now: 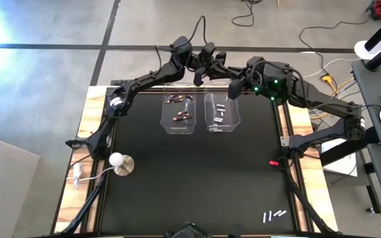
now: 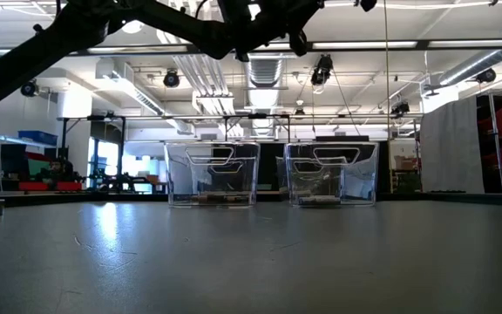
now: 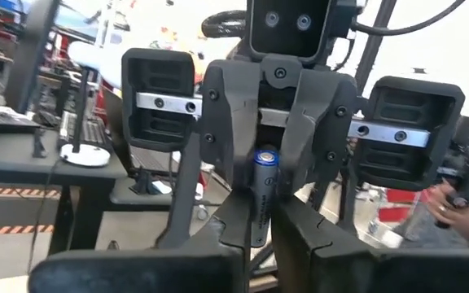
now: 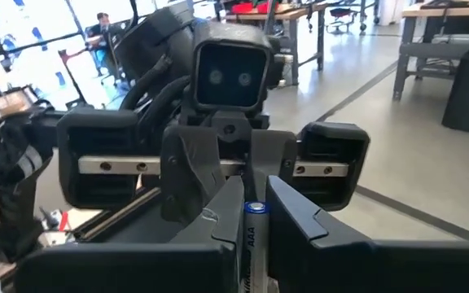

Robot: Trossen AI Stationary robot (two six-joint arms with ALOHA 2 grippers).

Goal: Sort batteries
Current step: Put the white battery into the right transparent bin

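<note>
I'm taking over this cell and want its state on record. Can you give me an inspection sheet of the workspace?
Surface: black mat, bare across the middle.
Job's things: left bin holds dark batteries; right bin holds silvery batteries; loose batteries lie at the mat's near right corner.
Clutter: small red object at the right edge; white knob at the left edge.
Grippers: left gripper and right gripper meet above the bins, each closed on a held battery; whether it is one shared battery, cannot tell.
Cables: floor cables beyond the table.
Surroundings: workshop; a person's hand in the background.
</note>
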